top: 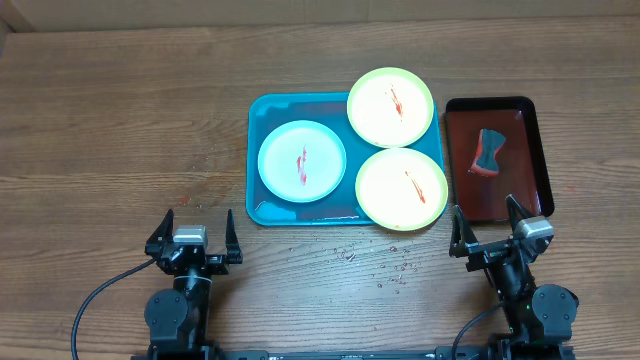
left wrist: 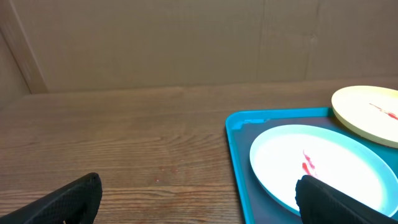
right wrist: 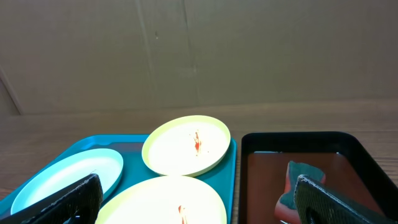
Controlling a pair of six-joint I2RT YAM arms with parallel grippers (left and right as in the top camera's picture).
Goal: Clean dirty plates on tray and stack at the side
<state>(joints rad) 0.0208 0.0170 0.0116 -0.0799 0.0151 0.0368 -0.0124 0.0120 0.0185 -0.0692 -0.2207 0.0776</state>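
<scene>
We see the turquoise tray (top: pixel 268 108) lying at the centre of the wooden worktop (top: pixel 120 130), with all three plates on it. The white plate (top: pixel 302 162), blue-rimmed, lies flat in the tray's 9 o'clock half, a short red streak across its middle. The far yellow plate (top: pixel 390 107) sits at the tray's 1 o'clock corner and hangs out over the far rim. The near yellow plate (top: pixel 401 188) sits at the 4 o'clock corner, its edge reaching just over the tray's corner there. Both have lime-green rims and one red streak each, and their edges meet; we cannot tell whether one rests on the other. Just beside the tray at 3 o'clock lies a dark-red tray (top: pixel 525 185) with a black rim, and in its far half lies a teal-and-red sponge (top: pixel 489 152). The left claw (top: pixel 197 218) stands at the turquoise tray's 7 o'clock, over bare worktop, its jaws spread wide with nothing between them. The right claw (top: pixel 484 206) stands at 5 o'clock, by the near edge of the dark-red tray, likewise spread wide and empty. A scatter of droplets (top: pixel 385 268) lies on the worktop between the two claws, at the turquoise tray's 6 o'clock.
</scene>
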